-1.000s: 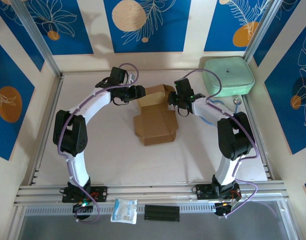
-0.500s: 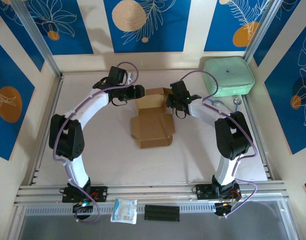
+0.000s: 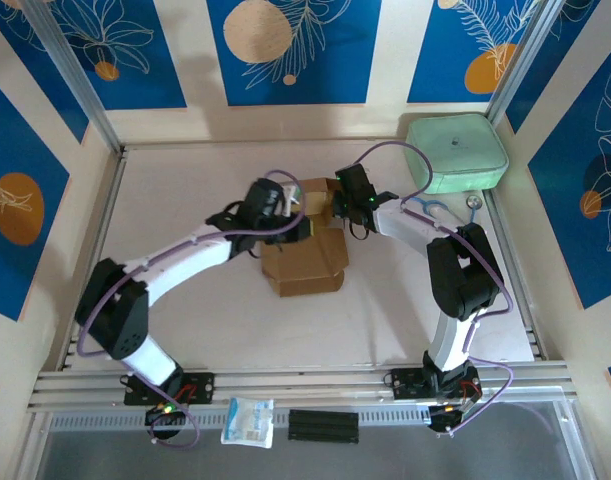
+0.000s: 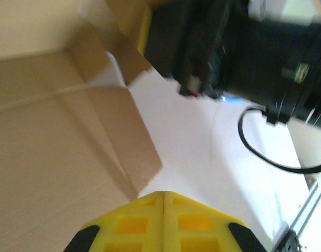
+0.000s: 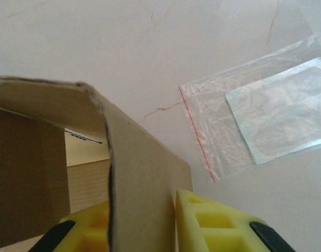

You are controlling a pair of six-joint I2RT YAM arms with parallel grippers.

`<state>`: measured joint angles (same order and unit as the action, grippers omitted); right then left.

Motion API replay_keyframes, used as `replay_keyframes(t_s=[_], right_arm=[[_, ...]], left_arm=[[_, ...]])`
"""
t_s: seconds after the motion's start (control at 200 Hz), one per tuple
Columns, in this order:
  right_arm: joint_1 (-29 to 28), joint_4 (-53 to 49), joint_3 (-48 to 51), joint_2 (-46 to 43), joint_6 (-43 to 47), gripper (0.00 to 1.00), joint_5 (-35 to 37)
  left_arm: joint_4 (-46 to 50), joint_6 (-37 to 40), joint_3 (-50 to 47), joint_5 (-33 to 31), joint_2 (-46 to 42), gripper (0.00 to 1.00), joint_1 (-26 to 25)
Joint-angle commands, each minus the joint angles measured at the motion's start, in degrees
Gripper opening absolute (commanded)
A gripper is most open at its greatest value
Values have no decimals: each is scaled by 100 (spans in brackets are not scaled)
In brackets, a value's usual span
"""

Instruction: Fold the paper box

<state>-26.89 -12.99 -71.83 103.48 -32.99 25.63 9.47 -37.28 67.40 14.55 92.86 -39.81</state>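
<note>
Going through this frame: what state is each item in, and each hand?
paper box: partly folded, some walls raised, not closed.
left hand: shut, nothing between its fingers.
right hand: partly open around an upright wall of the paper box.
mint-green case: closed, at the far right corner.
plastic bag: lying flat on the table.

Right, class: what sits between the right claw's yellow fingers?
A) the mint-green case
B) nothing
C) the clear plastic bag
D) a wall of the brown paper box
D: in the right wrist view, an upright wall of the paper box stands between the right claw's two yellow fingers.
</note>
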Motion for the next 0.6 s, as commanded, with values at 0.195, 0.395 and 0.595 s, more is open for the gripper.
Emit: replay_keyframes(t_s=[0.195,0.395,0.595], right_arm=[[-11,-122,20,-48,9,19,85],[11,-408,-131,-95,-268,16,-137],[21,-562,-233,-189,-273,16,-154]], left_arm=[[-803,-297,547,99,1746,0,-372],[-634,-78,766,-110,2422,0,-376],[-567,36,731,-249,2793,0,-361]])
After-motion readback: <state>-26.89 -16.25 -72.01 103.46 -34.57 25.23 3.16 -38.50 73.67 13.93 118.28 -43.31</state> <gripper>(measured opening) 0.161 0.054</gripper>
